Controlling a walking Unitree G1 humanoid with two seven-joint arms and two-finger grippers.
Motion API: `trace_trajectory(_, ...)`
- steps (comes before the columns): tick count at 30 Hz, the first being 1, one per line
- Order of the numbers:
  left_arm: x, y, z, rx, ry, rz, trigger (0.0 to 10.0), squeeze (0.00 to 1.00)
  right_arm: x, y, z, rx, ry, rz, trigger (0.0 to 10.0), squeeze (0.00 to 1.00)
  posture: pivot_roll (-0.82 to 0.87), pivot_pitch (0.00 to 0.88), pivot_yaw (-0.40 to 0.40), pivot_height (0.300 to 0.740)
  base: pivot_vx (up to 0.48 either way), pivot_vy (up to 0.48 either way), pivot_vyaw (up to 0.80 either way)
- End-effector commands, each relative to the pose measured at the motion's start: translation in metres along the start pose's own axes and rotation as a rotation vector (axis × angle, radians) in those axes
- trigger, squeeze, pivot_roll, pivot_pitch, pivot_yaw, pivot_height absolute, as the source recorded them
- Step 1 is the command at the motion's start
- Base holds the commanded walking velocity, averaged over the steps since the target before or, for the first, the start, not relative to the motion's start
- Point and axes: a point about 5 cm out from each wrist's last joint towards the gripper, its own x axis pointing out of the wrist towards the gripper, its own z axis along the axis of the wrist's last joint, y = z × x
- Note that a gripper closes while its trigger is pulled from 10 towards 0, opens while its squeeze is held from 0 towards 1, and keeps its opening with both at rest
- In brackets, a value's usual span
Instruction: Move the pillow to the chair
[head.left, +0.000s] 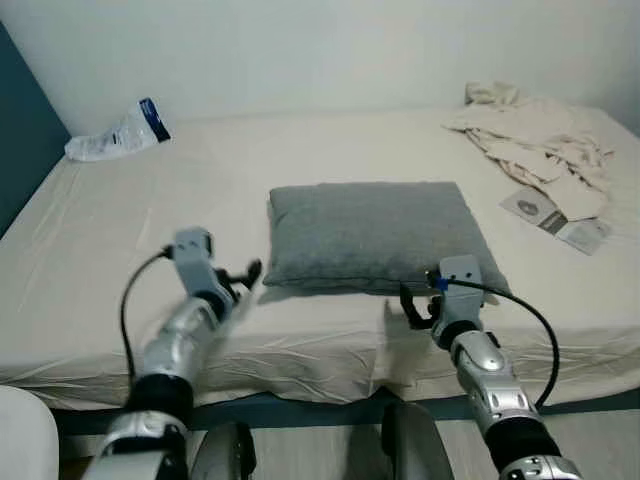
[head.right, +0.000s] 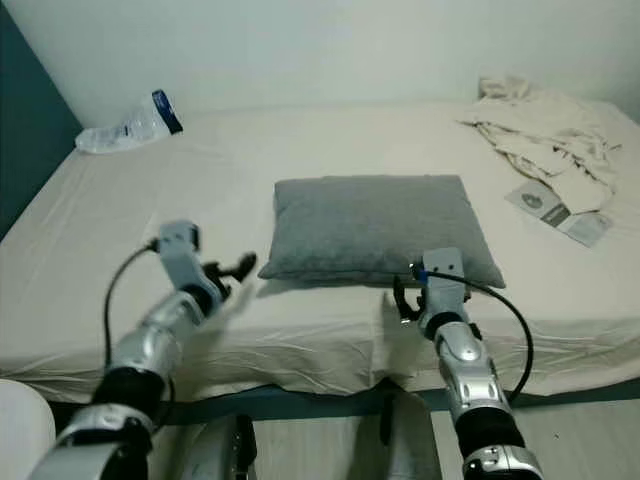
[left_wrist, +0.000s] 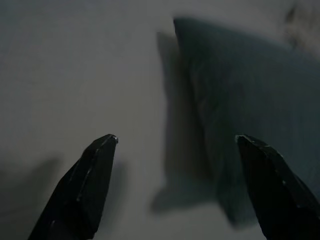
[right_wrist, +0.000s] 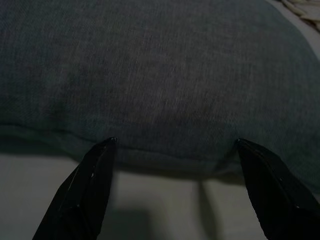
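Lying at far left on the bed (head.left: 90, 250), by the wall, is a clear plastic bag (head.left: 118, 133); nearer, the left gripper (head.left: 240, 278) hovers w/ fingers spread wide, just beside the near left corner of the pillow (head.left: 372, 234). Grey pillow sits flat mid-bed near the front edge, right gripper (head.left: 418, 305) spread wide at its near edge. Crumpled cloth (head.left: 535, 140) & leaflets (head.left: 555, 218) at far right.

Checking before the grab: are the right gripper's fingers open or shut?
Open. In the right wrist view the right gripper's two black fingers stand wide apart at the grey pillow's near edge.
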Motion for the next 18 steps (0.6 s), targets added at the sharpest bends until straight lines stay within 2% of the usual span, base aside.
trace_trajectory(1,0.001,0.003,0.0,-0.134,0.026,-0.028,10.0,0.0,0.002,-0.002,0.003,0.0,0.003,0.005,10.0,0.0,-0.05,0.217,0.047,0.558,0.0,0.0,0.0)
trace_trajectory(3,0.004,-0.001,0.005,-0.234,0.037,-0.084,10.0,0.0,0.004,-0.006,0.007,-0.01,-0.001,0.001,10.0,0.0,-0.04,0.231,0.046,0.554,0.0,0.0,0.0)
trace_trajectory(6,0.008,-0.011,0.006,-0.331,0.069,-0.171,10.0,0.0,0.007,-0.01,0.011,-0.002,-0.007,-0.001,10.0,0.0,-0.04,0.246,0.047,0.554,0.0,0.0,0.0)
trace_trajectory(7,0.008,-0.011,0.006,-0.331,0.069,-0.171,10.0,0.0,0.007,-0.01,0.011,-0.002,-0.007,-0.001,10.0,0.0,-0.04,0.246,0.047,0.554,0.0,0.0,0.0)
trace_trajectory(8,0.013,-0.024,0.0,-0.304,0.109,-0.212,10.0,0.0,0.008,-0.013,0.013,-0.003,-0.005,-0.005,10.0,0.0,-0.03,0.273,0.048,0.554,0.0,0.0,0.0)
trace_trajectory(9,0.014,-0.027,-0.003,-0.275,0.124,-0.218,10.0,0.0,0.009,-0.014,0.014,-0.004,-0.004,-0.005,10.0,0.0,-0.03,0.277,0.049,0.554,0.0,0.0,0.0)
trace_trajectory(10,0.014,-0.027,-0.003,-0.275,0.124,-0.218,10.0,0.0,0.009,-0.014,0.014,-0.004,-0.004,-0.005,10.0,0.0,-0.03,0.277,0.049,0.554,0.0,0.0,0.0)
trace_trajectory(11,0.017,-0.031,-0.014,-0.231,0.157,-0.198,10.0,0.0,0.01,-0.016,0.014,-0.008,-0.003,-0.009,10.0,0.0,-0.03,0.298,0.061,0.554,0.0,0.0,0.0)
trace_trajectory(13,0.018,-0.031,-0.018,-0.22,0.169,-0.176,10.0,0.0,0.01,-0.016,0.015,-0.01,-0.003,-0.011,10.0,0.0,-0.03,0.301,0.063,0.554,0.0,0.0,0.0)
trace_trajectory(16,0.02,-0.032,-0.024,-0.268,0.183,-0.145,10.0,0.0,0.011,-0.017,0.018,-0.006,-0.01,-0.017,10.0,0.0,-0.04,0.319,0.076,0.554,0.0,0.0,0.0)
trace_trajectory(18,0.021,-0.037,-0.025,-0.329,0.186,-0.162,10.0,0.0,0.011,-0.018,0.019,-0.005,-0.014,-0.017,10.0,0.0,-0.04,0.329,0.082,0.554,0.0,0.0,0.0)
